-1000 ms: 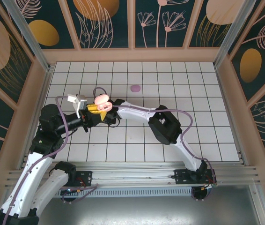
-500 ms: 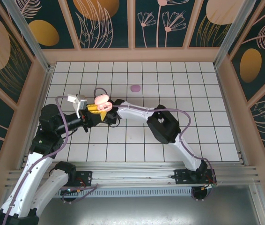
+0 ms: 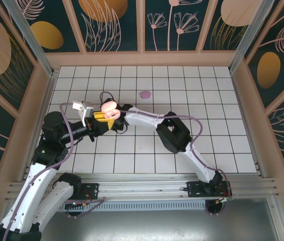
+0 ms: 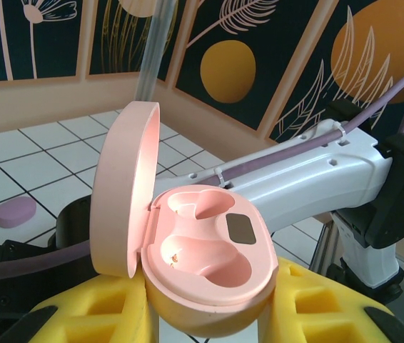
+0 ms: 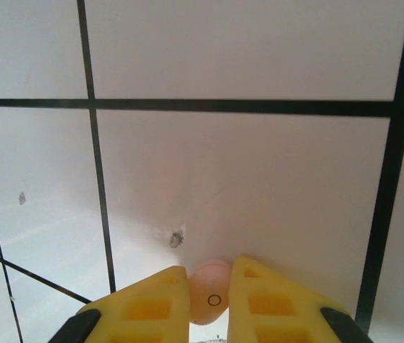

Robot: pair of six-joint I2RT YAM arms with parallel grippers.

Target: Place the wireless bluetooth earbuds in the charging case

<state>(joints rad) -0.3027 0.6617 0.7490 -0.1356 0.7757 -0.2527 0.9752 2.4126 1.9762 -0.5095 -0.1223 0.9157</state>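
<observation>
My left pincer [image 4: 205,325] is shut tight on one pink case [image 4: 202,264], low in the middle of its wrist view. The lid is open and I count two hollows inside. My right pincer [image 5: 209,275] pinches one pink bud [image 5: 209,299] at the bottom middle, near the white surface [image 5: 259,179]. One purple oval object [image 3: 145,94] lies in the upper middle of the top view.

White tiles [image 3: 232,125] with dark grout lie under the left gripper [image 3: 102,115]. Beyond it and to both sides stand wooden-framed walls [image 3: 142,59] bearing dark floral panels [image 3: 117,25].
</observation>
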